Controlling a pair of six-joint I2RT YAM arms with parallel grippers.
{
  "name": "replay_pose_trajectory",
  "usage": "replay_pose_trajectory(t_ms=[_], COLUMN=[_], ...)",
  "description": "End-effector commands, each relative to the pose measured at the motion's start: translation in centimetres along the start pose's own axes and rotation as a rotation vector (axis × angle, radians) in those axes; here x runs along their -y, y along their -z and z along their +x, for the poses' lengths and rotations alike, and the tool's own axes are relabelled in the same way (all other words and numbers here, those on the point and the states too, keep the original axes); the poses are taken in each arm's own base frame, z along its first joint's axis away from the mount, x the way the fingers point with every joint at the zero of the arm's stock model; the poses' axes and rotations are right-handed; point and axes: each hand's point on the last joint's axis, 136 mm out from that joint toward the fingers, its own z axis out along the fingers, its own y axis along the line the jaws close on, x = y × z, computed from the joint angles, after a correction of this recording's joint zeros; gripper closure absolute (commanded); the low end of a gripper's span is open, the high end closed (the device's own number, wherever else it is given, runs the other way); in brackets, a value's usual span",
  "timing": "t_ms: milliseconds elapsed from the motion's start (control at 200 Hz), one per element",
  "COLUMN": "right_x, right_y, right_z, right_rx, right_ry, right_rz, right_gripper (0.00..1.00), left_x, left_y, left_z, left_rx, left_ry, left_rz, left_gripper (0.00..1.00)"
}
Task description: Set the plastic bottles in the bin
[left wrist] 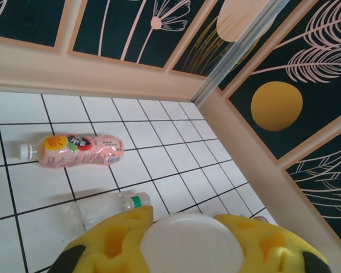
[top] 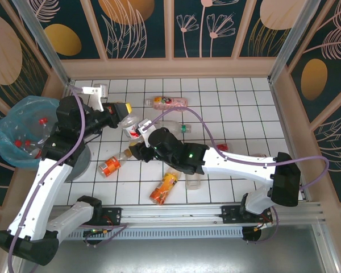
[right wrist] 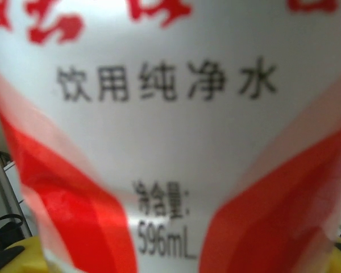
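White-tiled tabletop [top: 244,108], floral wall panels [top: 136,28]. Red/white-label bottle [right wrist: 170,142], left of centre, reads "饮用纯净水", "596mL". Left jaws clamp its white end; right jaws flank it, grip unclear.

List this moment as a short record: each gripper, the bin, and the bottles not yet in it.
left gripper: yellow pads closed on one end of the red-labelled bottle
right gripper: at the same bottle's label, grip unclear
bin: far left, blue bag, red-capped bottles inside
not yet binned: pink bottle, green-capped clear bottle, orange bottle, second orange bottle
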Motion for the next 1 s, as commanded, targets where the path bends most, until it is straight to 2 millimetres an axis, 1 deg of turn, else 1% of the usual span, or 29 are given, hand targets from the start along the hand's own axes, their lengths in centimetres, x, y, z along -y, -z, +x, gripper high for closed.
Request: replay_pose_trajectory(t_ms=[0,40,80,95,125,190,265,300,380,455,495,555,616,681,751,806,906,996], right_x=[-0.7,-0.5,-0.4,-0.4,-0.2,-0.1,-0.2,-0.2,-0.2,-0.3,-0.3,-0.3,-0.2,-0.4,-0.7,-0.8,-1.4,-2.1], right_y=[1.1,1.2,1.3,1.3,1.4,1.6,1.7,1.7,1.7,1.7,1.7,1.8,1.8,1.7,1.4,1.3,1.2,1.0], right_z=[-2.2,-2.5,-2.7,-2.9,-3.2,-3.7,-4.1,-4.4,-4.7,-5.0,-5.1,-5.2,-5.2,-5.2,-5.1,-5.2,-5.1,-4.5], right_rx=[0.08,0.089,0.098,0.103,0.115,0.138,0.155,0.161,0.164,0.16,0.16,0.162,0.163,0.163,0.156,0.153,0.157,0.15], right_ry=[-0.006,-0.009,-0.007,-0.006,-0.006,0.004,0.025,0.038,0.076,0.111,0.129,0.149,0.16,0.171,0.178,0.172,0.159,0.158], right_rz=[-0.016,-0.004,0.006,0.009,0.016,0.028,0.03,0.033,0.039,0.043,0.046,0.047,0.051,0.045,0.035,0.035,0.021,0.002], right_gripper=[0.31,0.2,0.12,0.07,0.01,0.01,0.01,0.01,0.01,0.01,0.01,0.01,0.01,0.01,0.01,0.01,0.01,0.01], left_x=[0.8,0.4,-0.1,-0.3,-0.8,-1.7,-2.5,-2.5,-2.4,-1.6,-1.4,-1.4,-2.2,-3.1,-3.7,-3.8,-4.0,-4.3], left_y=[1.2,1.7,2.2,2.5,3.1,4.6,7.3,8.9,13.3,17.2,18.8,20.8,22.8,24.5,25.5,25.5,25.0,23.8], left_z=[-1.6,-2.3,-3.2,-3.6,-4.5,-6.6,-9.6,-11.2,-14.5,-16.7,-17.6,-18.5,-18.9,-19.0,-18.9,-18.8,-18.8,-18.6], left_rx=[0.058,0.091,0.132,0.15,0.189,0.275,0.381,0.437,0.586,0.706,0.749,0.773,0.77,0.741,0.7,0.659,0.59,0.557], left_ry=[-0.045,-0.051,-0.055,-0.058,-0.06,-0.084,-0.123,-0.151,-0.188,-0.226,-0.243,-0.284,-0.314,-0.346,-0.384,-0.402,-0.39,-0.394], left_rz=[-0.016,-0.053,-0.102,-0.125,-0.172,-0.284,-0.43,-0.493,-0.643,-0.74,-0.797,-0.897,-1.052,-1.211,-1.326,-1.354,-1.352,-1.317], left_gripper=[0.99,1.0,1.0,1.0,1.0,1.0,1.0,1.0,1.0,1.0,1.0,0.98,0.98,0.98,0.99,1.0,1.0,1.0])
